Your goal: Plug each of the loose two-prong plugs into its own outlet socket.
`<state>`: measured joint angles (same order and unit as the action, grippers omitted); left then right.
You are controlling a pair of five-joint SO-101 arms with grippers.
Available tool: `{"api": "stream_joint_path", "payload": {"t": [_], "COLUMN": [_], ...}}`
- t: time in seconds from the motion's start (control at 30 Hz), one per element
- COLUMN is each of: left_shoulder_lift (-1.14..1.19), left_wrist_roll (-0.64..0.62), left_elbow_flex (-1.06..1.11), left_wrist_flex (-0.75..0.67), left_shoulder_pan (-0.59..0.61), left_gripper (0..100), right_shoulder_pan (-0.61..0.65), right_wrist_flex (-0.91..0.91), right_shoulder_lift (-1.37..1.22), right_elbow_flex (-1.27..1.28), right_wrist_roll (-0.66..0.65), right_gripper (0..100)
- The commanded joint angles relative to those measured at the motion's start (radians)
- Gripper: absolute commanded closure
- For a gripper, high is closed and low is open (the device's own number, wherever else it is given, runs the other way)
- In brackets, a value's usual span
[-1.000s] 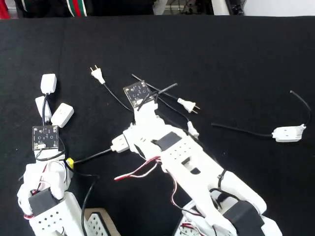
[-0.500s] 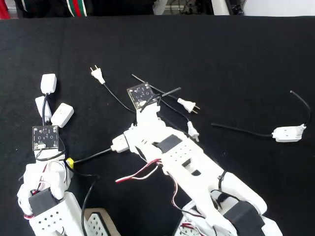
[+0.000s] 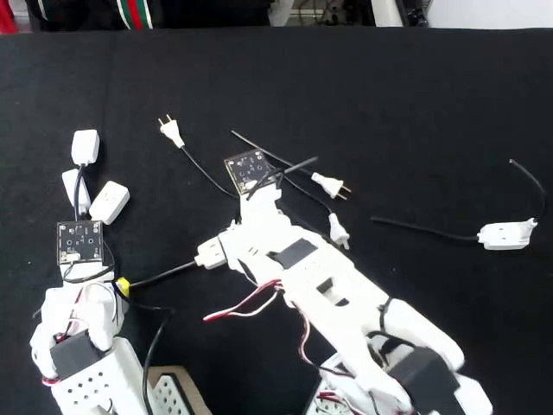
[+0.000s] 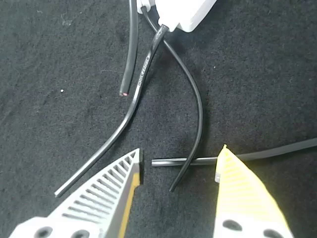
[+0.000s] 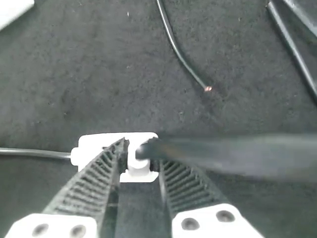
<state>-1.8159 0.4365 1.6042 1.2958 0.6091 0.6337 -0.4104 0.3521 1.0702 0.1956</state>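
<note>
We see the right claw point(image 5: 140, 148) pressed together on a small white plug point(image 5: 134, 166), whose black cord point(image 5: 223, 156) runs off from between the fingers. Right behind the plug a white socket block point(image 5: 99, 148) lies on the black table point(image 3: 389, 86), with a cord of its own; we cannot tell whether plug and block touch. In the high view the right arm reaches from the lower right to the middle of the table, and the held cord point(image 3: 289, 166) sticks out past its wrist. 3 loose plugs lie near it: 1 plug point(image 3: 171, 131) up and to the left of the wrist, another plug point(image 3: 329, 184) just to its right, and another plug point(image 3: 339, 230) close beside the arm's right flank. The left claw point(image 4: 181, 151) is spread wide, hovering over the cut ends of several black cords point(image 4: 190, 109), with a white socket point(image 4: 181, 12) just beyond them. In the high view 3 white sockets point(image 3: 109, 201) cluster ahead of the left arm at the table's left side, and 1 more socket point(image 3: 505, 234) lies well apart at the far right.
</note>
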Motion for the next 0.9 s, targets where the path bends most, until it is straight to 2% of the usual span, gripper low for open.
{"api": "stream_joint_path", "payload": {"t": [0.0,0.3,0.43,0.63,0.87], "left_shoulder_lift": [-0.008,-0.008,-0.008,-0.006,-0.006], "left_wrist_roll": [0.006,0.008,0.008,0.008,0.008], "left_elbow_flex": [-0.002,-0.002,-0.002,-0.002,-0.002], "left_wrist_flex": [-0.015,-0.017,-0.017,-0.017,-0.017], "left_shoulder_pan": [0.008,0.008,0.008,0.008,0.008], "left_gripper": [75,75,75,75,75], "right_shoulder_pan": [0.035,0.061,0.052,-0.049,-0.203], "right_wrist_flex": [0.003,-0.064,-0.164,-0.325,-0.427], "right_shoulder_lift": [-0.094,-0.150,-0.143,-0.142,-0.128], "right_elbow_flex": [-0.064,-0.116,-0.130,-0.166,-0.162], "right_wrist_roll": [0.002,-0.049,-0.103,-0.198,-0.264], "right_gripper": [98.7,98.7,98.7,98.7,98.7]}}
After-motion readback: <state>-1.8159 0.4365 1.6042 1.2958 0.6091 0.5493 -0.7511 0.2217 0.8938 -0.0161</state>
